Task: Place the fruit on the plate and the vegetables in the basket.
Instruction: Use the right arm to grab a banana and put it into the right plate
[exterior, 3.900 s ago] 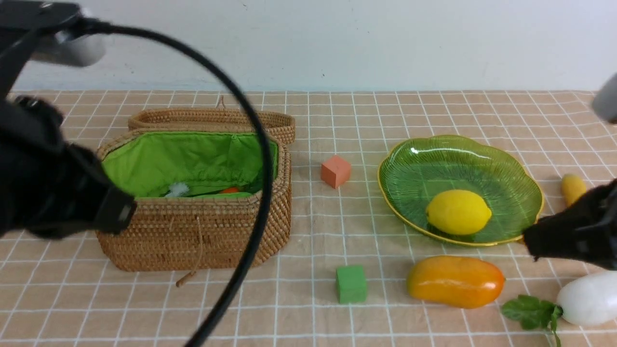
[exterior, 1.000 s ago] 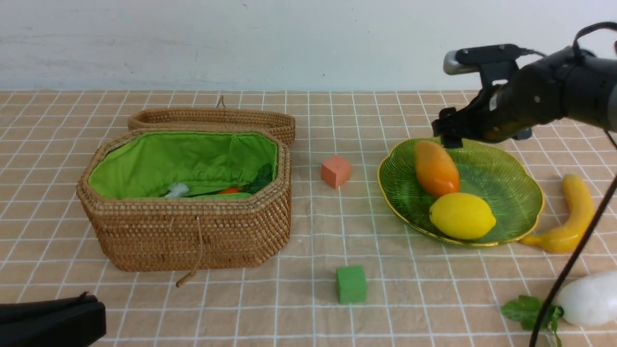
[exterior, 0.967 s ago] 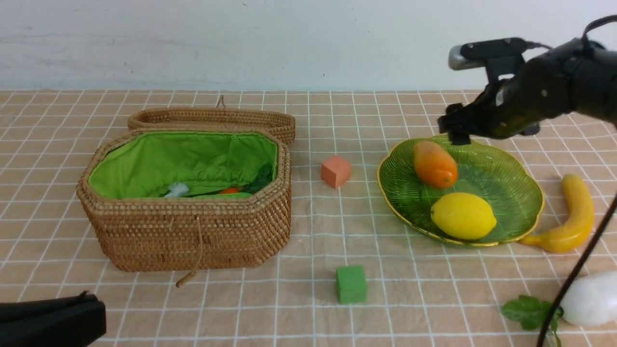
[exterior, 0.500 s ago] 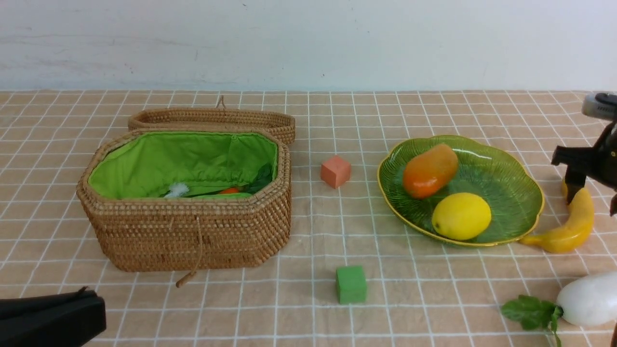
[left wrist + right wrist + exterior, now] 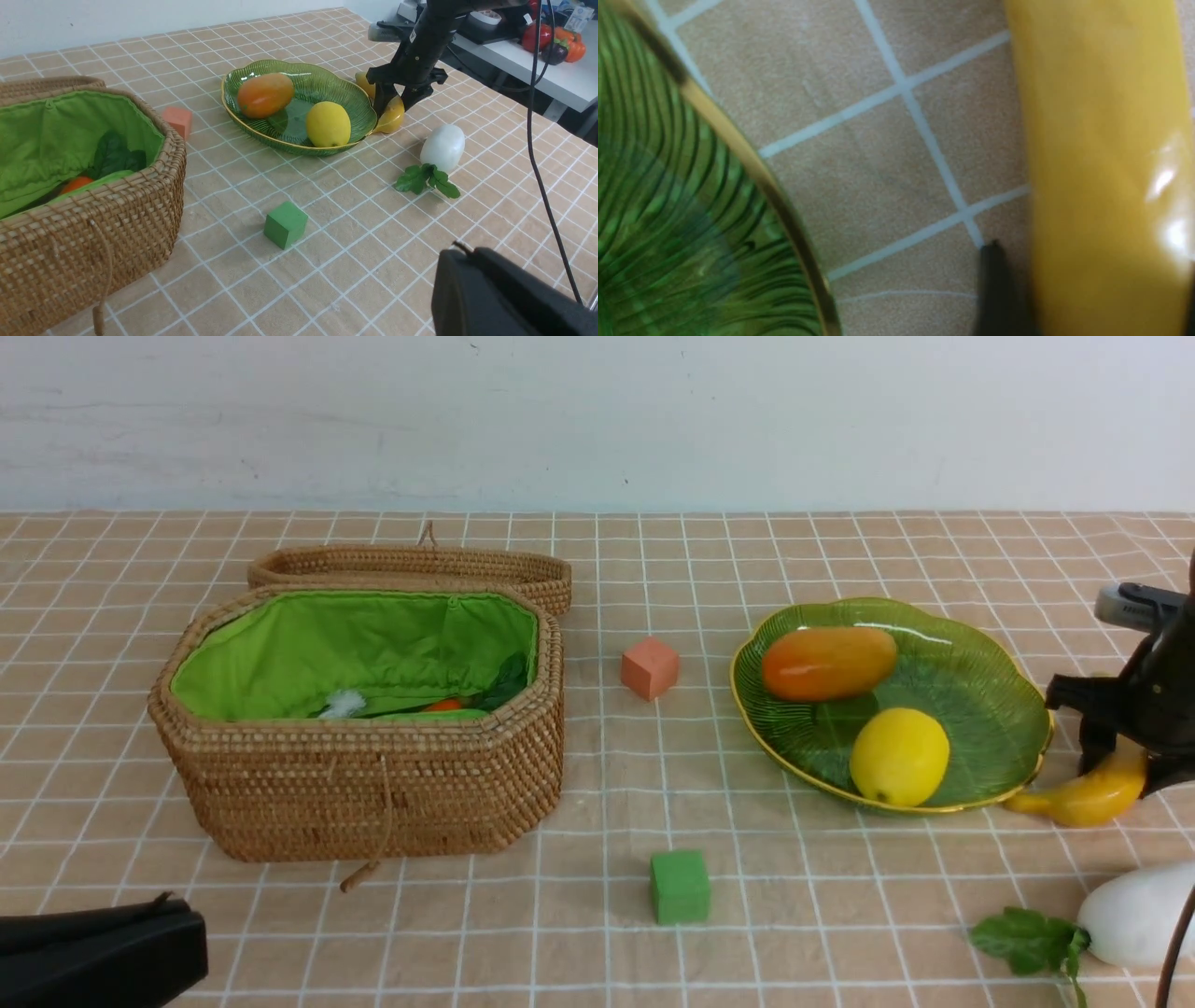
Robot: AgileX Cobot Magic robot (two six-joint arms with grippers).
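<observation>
Where the right gripper (image 5: pixel 394 106) stands: at the right side of the bench (image 5: pixel 597 784), low over the banana (image 5: pixel 1088 795), which lies on the cloth just beside the plate (image 5: pixel 990 709).
Right jaws: apart, one finger (image 5: pixel 378 98) on either side of the banana; no clamp on it is visible.
Left gripper (image 5: pixel 93 957): a black block at the near left corner; its jaws are together.
Left wrist view only: the banana's far end beyond the right gripper, and the whole radish (image 5: pixel 442 147), which the front view cuts off at its edge.
Right wrist view only: bare cloth between the plate's gold rim and the banana.
Front view only: the lid (image 5: pixel 411 565) in full, lying open behind the basket (image 5: pixel 373 793).
Fruit count: three; mango (image 5: pixel 828 663) and lemon (image 5: pixel 899 756) on the plate, the banana off it.
Vegetable count: one radish on the bench; in the basket an orange piece (image 5: pixel 445 705) and green leaves (image 5: pixel 114 156), too hidden to count.
Cube count: two, a salmon cube (image 5: pixel 650 666) and a green cube (image 5: pixel 680 887), both on the bench between basket and plate.
</observation>
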